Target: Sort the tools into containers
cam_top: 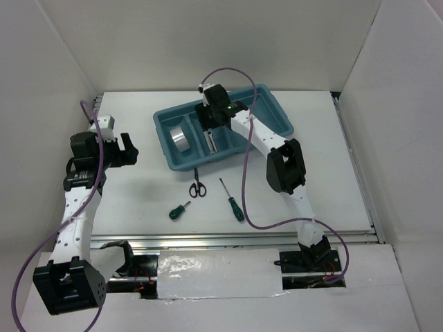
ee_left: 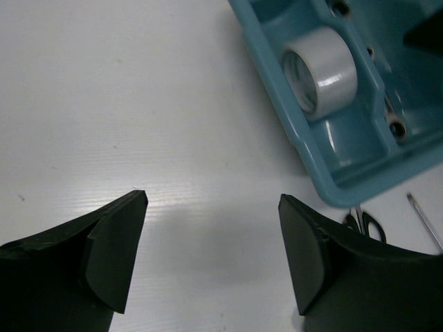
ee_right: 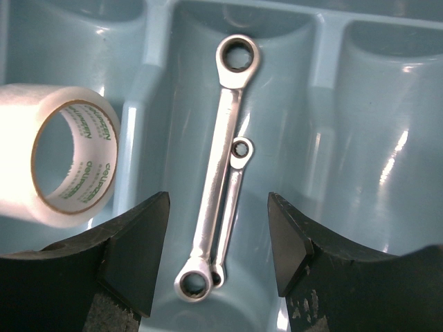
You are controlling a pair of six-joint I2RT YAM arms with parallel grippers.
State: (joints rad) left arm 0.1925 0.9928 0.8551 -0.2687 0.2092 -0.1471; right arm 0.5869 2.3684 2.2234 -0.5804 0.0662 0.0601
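Showing green repeated print on the tape roll [ee_right: 90, 159] inner core. Coming out sharp enough for making out letters.

From my right wrist camera, the glossy teal-blue plastic tray [cam_top: 275, 114] shows pale highlights along its compartment walls. The silver-grey roll of tape [ee_right: 17, 138] looks milky white up close, with green lettering printed round a tan cardboard core. The long silver metal wrench [ee_right: 218, 169] and the short silver metal wrench [ee_right: 234, 190] gleam chrome against the teal. On the white table [cam_top: 138, 194] I see the black-handled scissors [cam_top: 198, 185], a stubby green-handled screwdriver [cam_top: 178, 211], and a long green-handled screwdriver [cam_top: 232, 199] with a grey shaft. Purple cables [cam_top: 230, 68] loop over the white arms [cam_top: 259, 138], which have black joints. Both sets of jaws are matte black.
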